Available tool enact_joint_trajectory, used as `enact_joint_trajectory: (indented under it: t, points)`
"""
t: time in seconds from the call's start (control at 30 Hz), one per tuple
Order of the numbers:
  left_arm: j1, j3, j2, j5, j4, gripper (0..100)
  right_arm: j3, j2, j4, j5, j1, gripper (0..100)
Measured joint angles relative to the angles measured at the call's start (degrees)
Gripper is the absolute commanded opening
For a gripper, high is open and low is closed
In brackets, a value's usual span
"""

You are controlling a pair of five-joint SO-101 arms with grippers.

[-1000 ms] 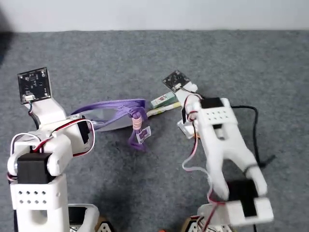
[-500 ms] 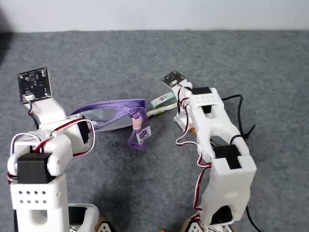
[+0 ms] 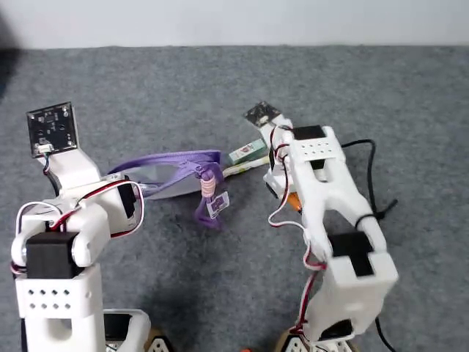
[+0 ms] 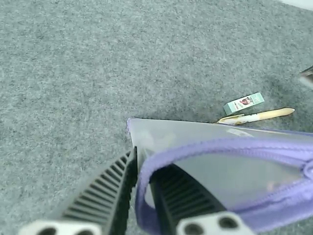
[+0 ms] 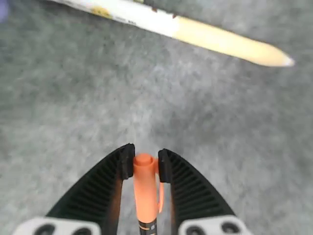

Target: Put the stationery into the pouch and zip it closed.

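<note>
Right gripper (image 5: 145, 157) is clenched on an orange pen (image 5: 145, 196) at its cap end, just right of the purple pouch (image 3: 165, 174). It looks light, stiff, smooth and likely to swivel. Left gripper (image 4: 144, 166) pinches the floppy pouch's left rim.

Grey felt-like table covering (image 3: 220, 293), plain pale wall (image 3: 293, 22) along far edge, soft even light

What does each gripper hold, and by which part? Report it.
Left gripper clamps the clear purple-zippered pouch at its end edge. Right gripper pinches the orange plastic pen near its end.
</note>
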State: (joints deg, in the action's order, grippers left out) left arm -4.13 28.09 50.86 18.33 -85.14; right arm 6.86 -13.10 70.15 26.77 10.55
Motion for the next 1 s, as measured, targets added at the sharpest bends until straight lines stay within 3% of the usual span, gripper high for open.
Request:
enact_joint_trajectory:
  t: [0.43,0.73,1.0]
  points:
    - [0.00,0.00,0.00,0.00,0.00,1,0.00,35.78,16.18,-10.37,8.97,0.8]
    - [2.64,0.00,0.00,0.00,0.00,1,0.00,55.38,16.44,-19.69,20.04,0.8]
    - [2.64,0.00,0.00,0.00,0.00,1,0.00,66.90,7.21,-20.57,26.99,0.8]
